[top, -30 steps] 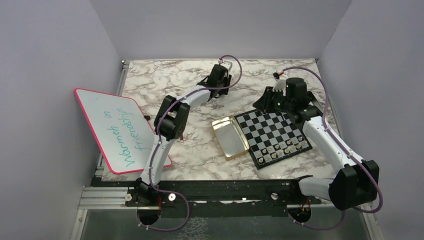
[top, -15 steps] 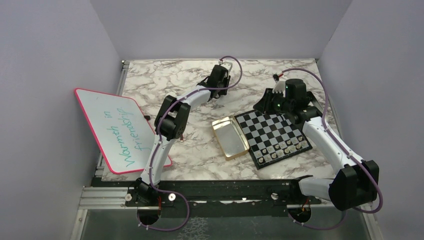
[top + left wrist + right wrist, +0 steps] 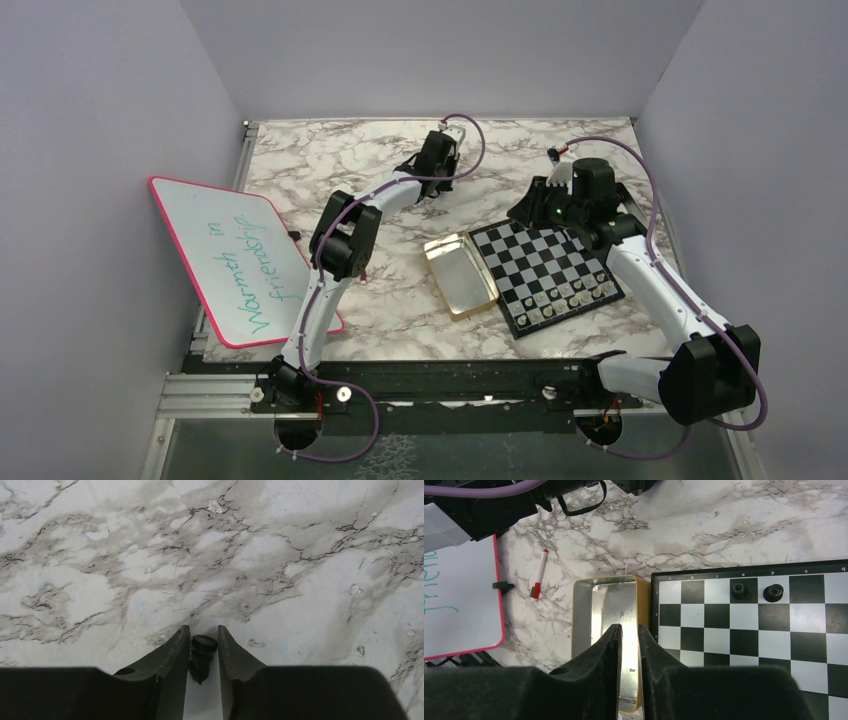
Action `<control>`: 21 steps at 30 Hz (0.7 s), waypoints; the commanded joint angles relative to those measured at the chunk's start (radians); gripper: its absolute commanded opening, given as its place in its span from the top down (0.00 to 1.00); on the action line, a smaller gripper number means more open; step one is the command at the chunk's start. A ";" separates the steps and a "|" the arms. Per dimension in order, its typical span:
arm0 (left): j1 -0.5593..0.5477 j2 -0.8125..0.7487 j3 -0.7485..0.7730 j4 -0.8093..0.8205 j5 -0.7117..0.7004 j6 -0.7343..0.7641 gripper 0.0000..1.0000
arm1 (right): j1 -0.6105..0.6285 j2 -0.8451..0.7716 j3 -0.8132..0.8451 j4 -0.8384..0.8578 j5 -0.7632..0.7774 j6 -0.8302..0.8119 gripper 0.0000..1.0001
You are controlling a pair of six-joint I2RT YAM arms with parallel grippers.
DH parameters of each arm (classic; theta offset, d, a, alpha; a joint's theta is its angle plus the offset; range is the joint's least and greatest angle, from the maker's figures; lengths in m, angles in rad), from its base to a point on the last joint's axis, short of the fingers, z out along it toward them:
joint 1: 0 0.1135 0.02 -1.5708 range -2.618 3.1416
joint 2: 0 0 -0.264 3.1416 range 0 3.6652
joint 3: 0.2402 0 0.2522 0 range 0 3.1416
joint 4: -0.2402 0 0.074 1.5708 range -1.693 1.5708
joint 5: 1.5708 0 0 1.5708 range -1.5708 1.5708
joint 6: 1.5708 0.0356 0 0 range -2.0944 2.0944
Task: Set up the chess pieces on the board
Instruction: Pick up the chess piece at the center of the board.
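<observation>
In the left wrist view a small black chess piece (image 3: 202, 655) lies on its side on the marble, and my left gripper (image 3: 203, 627) is shut on it, a finger close against each side. The board (image 3: 545, 265) sits right of centre. Several pale chess pieces (image 3: 572, 294) stand in rows along its near edge. Two more black chess pieces (image 3: 739, 589) stand in its far row. My right gripper (image 3: 629, 626) hangs above the seam between tin and board, its fingers a narrow slit apart with nothing between them.
A gold tin (image 3: 460, 275) lies open against the board's left side. A pink-rimmed whiteboard (image 3: 240, 260) leans at the table's left edge, with a red marker (image 3: 539, 573) on the marble next to it. The left arm stretches across the table's far middle.
My left gripper's fingers have drawn in around the black piece. The right wrist has shifted very slightly; the board and tin have not moved.
</observation>
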 commanded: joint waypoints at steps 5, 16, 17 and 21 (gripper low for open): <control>0.005 -0.020 0.018 -0.035 0.052 -0.005 0.85 | 0.005 -0.017 -0.019 0.004 0.025 -0.014 0.77; 0.009 -0.172 0.002 -0.138 0.123 -0.183 0.86 | 0.005 -0.043 -0.042 0.117 0.088 -0.004 0.75; 0.012 -0.188 -0.006 -0.140 0.142 -0.207 0.86 | 0.005 -0.049 -0.053 0.157 0.088 0.000 0.74; 0.032 -0.262 -0.058 -0.117 0.260 -0.340 0.86 | 0.016 -0.082 -0.136 0.354 0.126 0.001 0.74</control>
